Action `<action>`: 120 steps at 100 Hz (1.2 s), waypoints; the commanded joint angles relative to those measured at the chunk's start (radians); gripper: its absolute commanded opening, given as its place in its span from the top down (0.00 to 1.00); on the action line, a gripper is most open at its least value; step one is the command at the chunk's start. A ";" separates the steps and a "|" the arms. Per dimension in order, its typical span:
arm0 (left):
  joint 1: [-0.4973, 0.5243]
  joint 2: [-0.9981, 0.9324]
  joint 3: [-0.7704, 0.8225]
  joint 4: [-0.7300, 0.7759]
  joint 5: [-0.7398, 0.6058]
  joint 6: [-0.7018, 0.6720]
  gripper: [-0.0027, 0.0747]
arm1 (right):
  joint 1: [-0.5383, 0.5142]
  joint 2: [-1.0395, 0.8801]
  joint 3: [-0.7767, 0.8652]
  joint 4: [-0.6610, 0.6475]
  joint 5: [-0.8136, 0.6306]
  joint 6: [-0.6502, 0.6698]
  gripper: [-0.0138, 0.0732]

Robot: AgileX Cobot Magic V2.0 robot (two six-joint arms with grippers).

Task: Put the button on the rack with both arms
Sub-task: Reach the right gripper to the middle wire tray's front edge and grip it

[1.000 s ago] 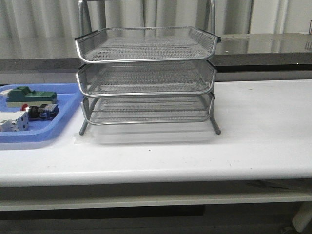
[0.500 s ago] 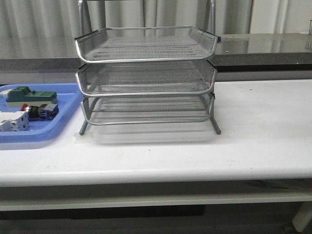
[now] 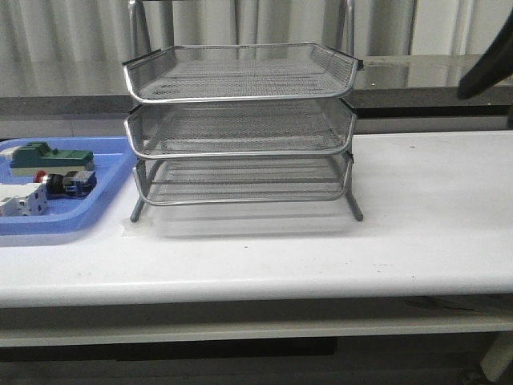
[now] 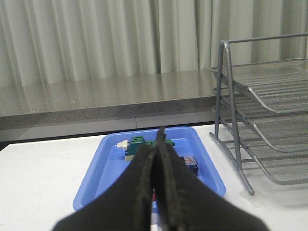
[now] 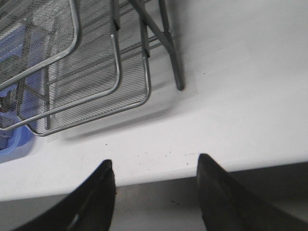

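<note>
Button [image 3: 62, 184] lies in blue tray [image 3: 112, 172], left of rack [image 3: 240, 128]; pickup not begun. Left gripper [image 4: 156, 159] jaws pressed together, facing tray; must spread, then descend. Right gripper [image 5: 154, 192] jaws spread over counter [image 3: 417, 208].

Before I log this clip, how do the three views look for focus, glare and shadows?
Front view: sharp and evenly lit, with a soft shadow under the rack and a dark blurred shape at the top right corner. Left wrist view: the shut left pincer is soft up close and hides part of the blue tray. Right wrist view: the open right pincer is blurred.
</note>
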 commanded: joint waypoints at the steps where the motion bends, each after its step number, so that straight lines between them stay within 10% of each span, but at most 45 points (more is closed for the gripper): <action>1: 0.000 -0.033 0.034 0.001 -0.082 -0.007 0.99 | 0.035 0.058 -0.064 0.096 -0.082 -0.080 0.38; 120: 0.000 -0.033 0.034 0.001 -0.082 -0.007 0.99 | 0.078 0.616 -0.517 0.257 0.000 -0.162 0.38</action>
